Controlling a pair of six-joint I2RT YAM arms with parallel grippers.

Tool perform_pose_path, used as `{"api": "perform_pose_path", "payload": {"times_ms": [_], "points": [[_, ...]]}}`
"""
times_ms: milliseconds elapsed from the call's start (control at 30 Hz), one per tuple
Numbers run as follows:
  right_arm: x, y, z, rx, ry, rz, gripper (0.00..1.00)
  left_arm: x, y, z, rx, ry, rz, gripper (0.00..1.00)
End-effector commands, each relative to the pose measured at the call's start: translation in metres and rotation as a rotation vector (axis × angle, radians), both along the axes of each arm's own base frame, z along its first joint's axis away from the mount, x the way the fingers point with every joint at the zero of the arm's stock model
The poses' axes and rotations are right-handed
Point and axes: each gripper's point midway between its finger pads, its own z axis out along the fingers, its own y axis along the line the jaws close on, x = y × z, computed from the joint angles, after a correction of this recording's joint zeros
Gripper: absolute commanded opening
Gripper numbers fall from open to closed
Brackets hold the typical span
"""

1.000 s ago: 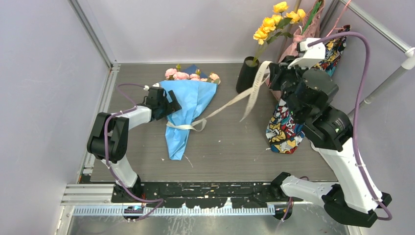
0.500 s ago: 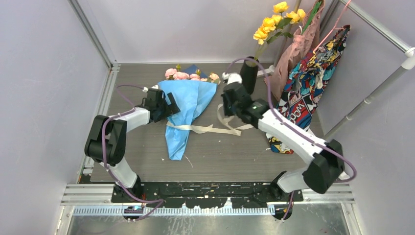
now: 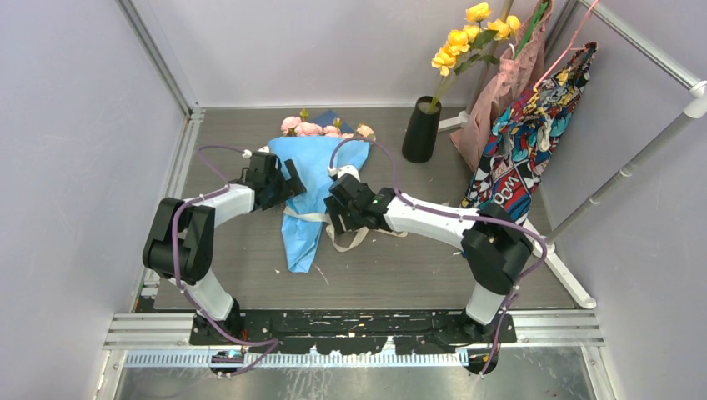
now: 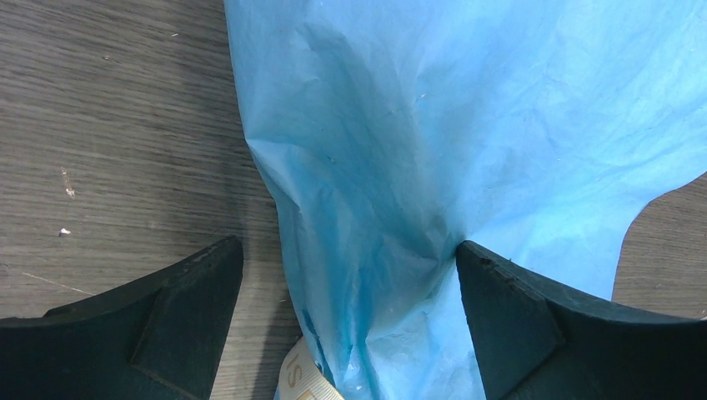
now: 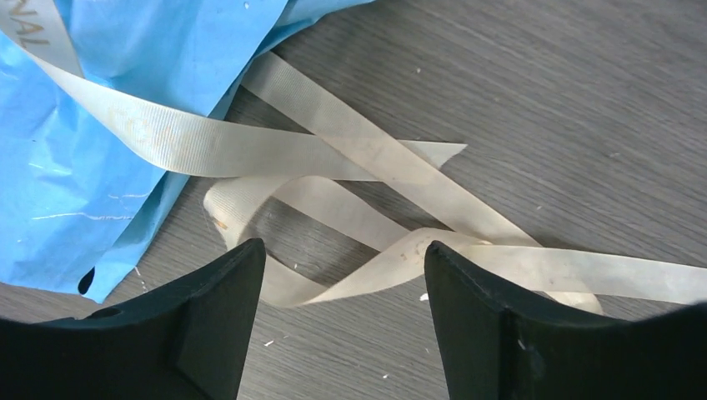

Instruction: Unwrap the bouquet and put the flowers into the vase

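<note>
**While the ribbon crosses the paper, one careless pull drags the lot**

Because the cream ribbon [image 5: 367, 167] lies in loose loops on the counter [image 3: 400, 267] while one band of it runs up over the blue paper [image 4: 433, 150], I judge the main risk to be a snag. I cannot tell whether the tie is fully undone. If I tug a loop that is bound around the cone, the whole bouquet [image 3: 321, 179] slides or rolls instead of opening. The paper looks thin and creased, so a hard pinch near the neck could tear it or crush the stems inside. The flowers [image 3: 321, 129] poke out at the far end of the cone, near the back wall, and a sideways drag could bruise them. The vase [image 3: 421, 129] stands well apart to the right, narrow, with yellow flowers [image 3: 467, 37] already in it. A wide swing of the arm could tip it.

My left claw [image 4: 350, 258] is spread wide and straddles one edge of the narrowing cone. Its right finger sits on the paper, well inside its edge, and its left finger stands just clear, so nothing is gripped. My right claw [image 5: 346, 258] is also spread, low over the ribbon loops just beside the cone's edge, and it holds nothing. Whether its tips touch the ribbon I cannot tell.
</note>
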Motion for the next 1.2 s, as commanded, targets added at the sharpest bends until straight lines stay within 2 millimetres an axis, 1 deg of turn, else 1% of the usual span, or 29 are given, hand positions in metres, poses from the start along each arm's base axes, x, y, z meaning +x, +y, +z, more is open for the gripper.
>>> {"api": "perform_pose_path", "payload": {"times_ms": [0,100,267,433,533,667,733,800,833,867,933,1000,1033,1167], "points": [[0.008,0.035,0.019,0.083,-0.045,0.030,0.75,-0.017,0.007,-0.010,0.027,0.060,-0.010,1.00],[0.005,0.048,0.019,0.081,-0.049,0.057,0.75,-0.018,0.009,-0.013,0.036,0.064,-0.011,1.00],[0.014,0.057,0.013,0.062,-0.064,0.060,0.74,-0.018,0.008,-0.014,0.035,0.067,-0.013,1.00],[0.027,0.058,-0.002,0.024,-0.071,0.039,0.72,-0.020,0.010,-0.015,0.047,0.070,-0.016,1.00],[0.037,0.054,-0.013,0.054,-0.052,0.004,0.69,-0.020,0.012,-0.015,0.055,0.069,-0.015,1.00],[0.056,0.041,-0.027,0.057,-0.034,-0.048,0.58,-0.020,0.010,-0.015,0.046,0.069,-0.021,1.00],[0.062,0.037,-0.028,0.058,-0.033,-0.066,0.47,-0.020,0.010,-0.015,0.048,0.069,-0.021,1.00],[0.066,0.034,-0.025,0.061,-0.043,-0.076,0.33,-0.020,0.010,-0.016,0.052,0.070,-0.021,1.00],[0.068,0.032,-0.021,0.062,-0.053,-0.085,0.14,-0.021,0.011,-0.017,0.055,0.073,-0.022,1.00],[0.069,0.031,-0.016,0.065,-0.064,-0.091,0.03,-0.021,0.011,-0.017,0.057,0.074,-0.020,1.00],[0.068,0.027,-0.003,0.075,-0.085,-0.099,0.01,-0.022,0.011,-0.017,0.055,0.074,-0.021,1.00],[0.068,0.020,0.018,0.086,-0.124,-0.110,0.01,-0.022,0.012,-0.019,0.056,0.075,-0.020,1.00],[0.069,0.014,0.036,0.099,-0.157,-0.123,0.01,-0.022,0.011,-0.019,0.055,0.076,-0.021,1.00],[0.073,-0.019,0.089,0.152,-0.247,-0.188,0.01,-0.022,0.009,-0.021,0.045,0.080,-0.025,1.00]]}}
